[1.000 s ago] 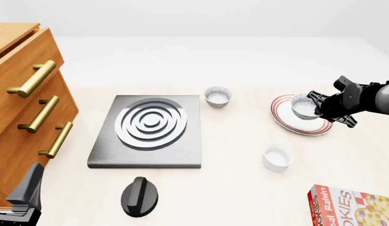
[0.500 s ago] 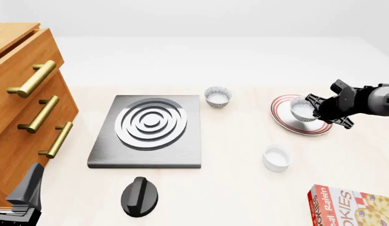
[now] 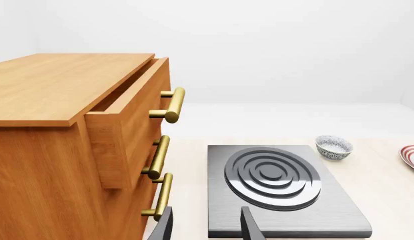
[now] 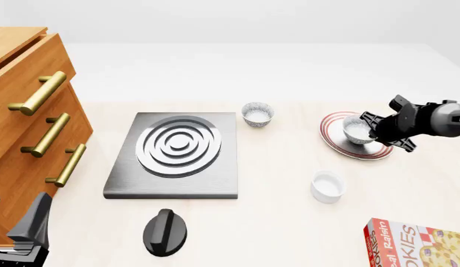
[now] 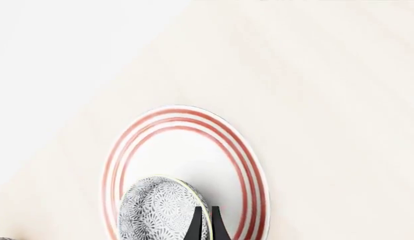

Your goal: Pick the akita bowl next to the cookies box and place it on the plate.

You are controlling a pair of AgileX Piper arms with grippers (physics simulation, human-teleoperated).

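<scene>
Speckled akita bowl (image 4: 358,130) sits over the plate (image 4: 335,142), right of frame — right end effector (image 5: 204,223) pinched tight on its rim (contact unclear). Early release risks tipping.

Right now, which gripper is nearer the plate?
The right. The right gripper is over the plate, pinching the akita bowl by its rim. The left gripper sits far off by the wooden drawers.
</scene>
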